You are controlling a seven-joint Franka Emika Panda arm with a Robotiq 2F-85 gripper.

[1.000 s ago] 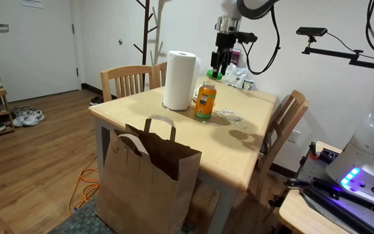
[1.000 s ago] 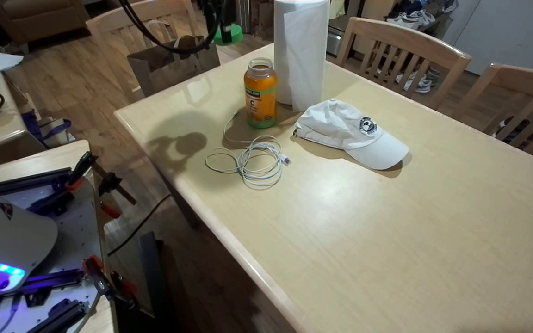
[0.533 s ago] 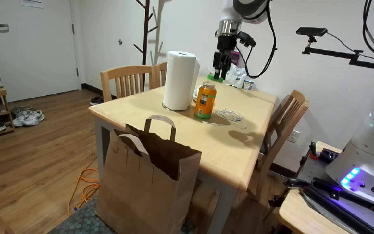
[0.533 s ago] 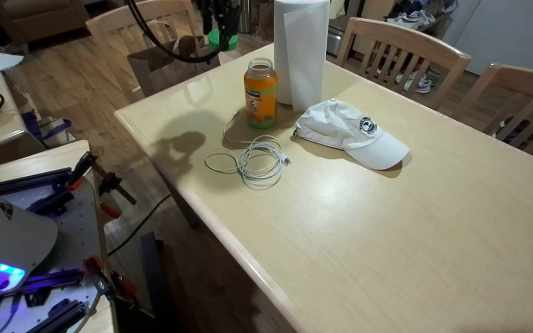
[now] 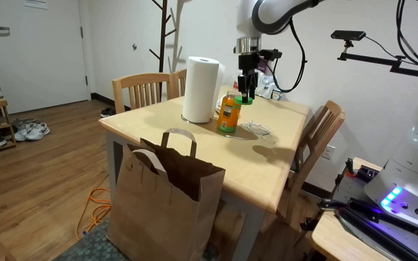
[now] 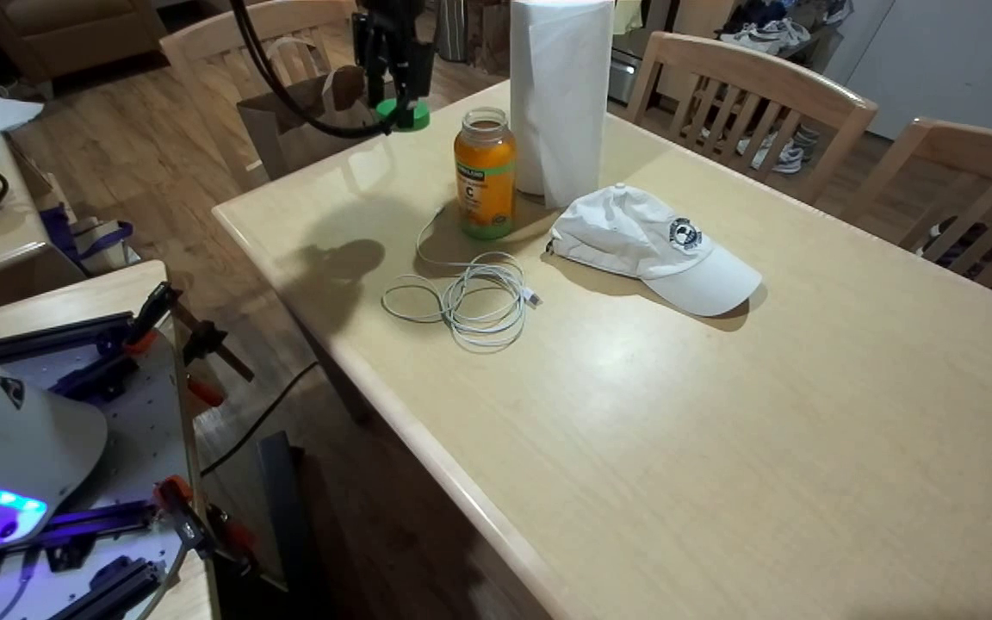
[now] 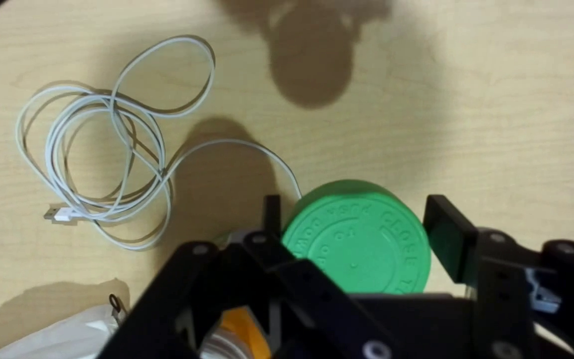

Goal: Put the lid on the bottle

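My gripper [image 5: 248, 97] is shut on the bright-green lid [image 5: 243, 101] and holds it in the air over the table. In the wrist view the lid [image 7: 359, 244] sits between the two fingers with its lettered top facing the camera. The orange bottle [image 5: 228, 115] stands upright on the table with its mouth uncovered. In an exterior view the lid [image 6: 414, 119] hangs to the left of the bottle [image 6: 486, 185], apart from it, near mouth height. In the wrist view the bottle [image 7: 244, 329] is mostly hidden behind the left finger linkage.
A white paper towel roll [image 6: 558, 103] stands close behind the bottle. A coiled white cable [image 6: 487, 301] and a white cap [image 6: 634, 237] lie beside it. Packages [image 5: 265, 85] stand by the wall. A brown paper bag [image 5: 165, 203] stands on a chair at the table's end.
My gripper has come down with the lid. The lid now overlaps the bottle's neck in an exterior view. It is still held, and the bottle has not moved.
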